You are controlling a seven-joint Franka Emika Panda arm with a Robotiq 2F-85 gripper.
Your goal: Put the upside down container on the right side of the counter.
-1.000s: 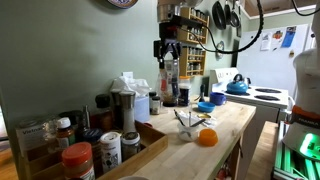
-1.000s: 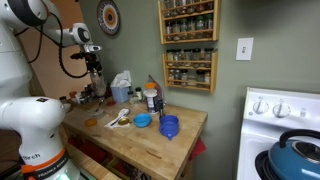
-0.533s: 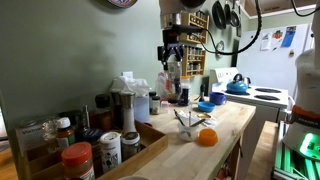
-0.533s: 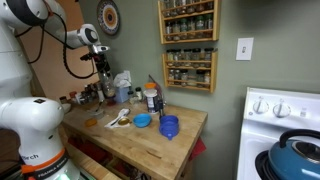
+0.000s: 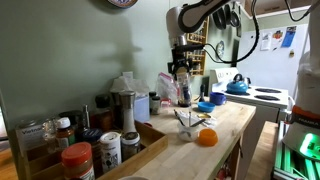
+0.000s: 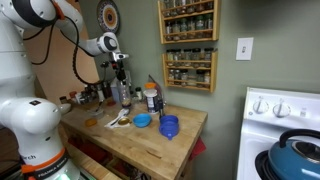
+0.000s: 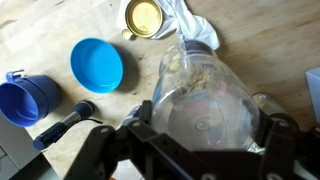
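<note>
Kitchen counter with a robot gripper clamped on a clear container

Sage-green kitchen wall stands behind a long, light wooden butcher-block counter [image 6: 128, 142]. The counter ends beside a white stove [image 6: 285, 105] that carries a blue kettle [image 6: 300, 155]. Two wooden spice racks [image 6: 188, 45] hang on the wall above.

A robot arm reaches in from above. Its black gripper [image 6: 119, 72] is closed tight on a tall clear plastic container [image 6: 123, 90] with a darker end. The container is upright, near the back edge of the counter and close to the wall, about midway along that edge. Its lower end is in view, at the wood or just above it.

The wrist view looks down the length of the container, which fills the middle of the picture. The dark fingers [image 7: 268, 128] press on its opposite sides. Below it on the wood lie a round blue plastic bowl [image 7: 97, 65], a darker blue cup [image 7: 20, 100], a loose yellow lid [image 7: 145, 17] and a crumpled white cloth [image 7: 195, 22].

In an exterior view, a round orange plastic cup or lid [image 5: 206, 137] sits near the front edge. A grey opaque canister [image 5: 123, 105] stands by the back edge. Red-lidded jars [image 5: 77, 158] crowd the end of the counter away from the stove
</note>
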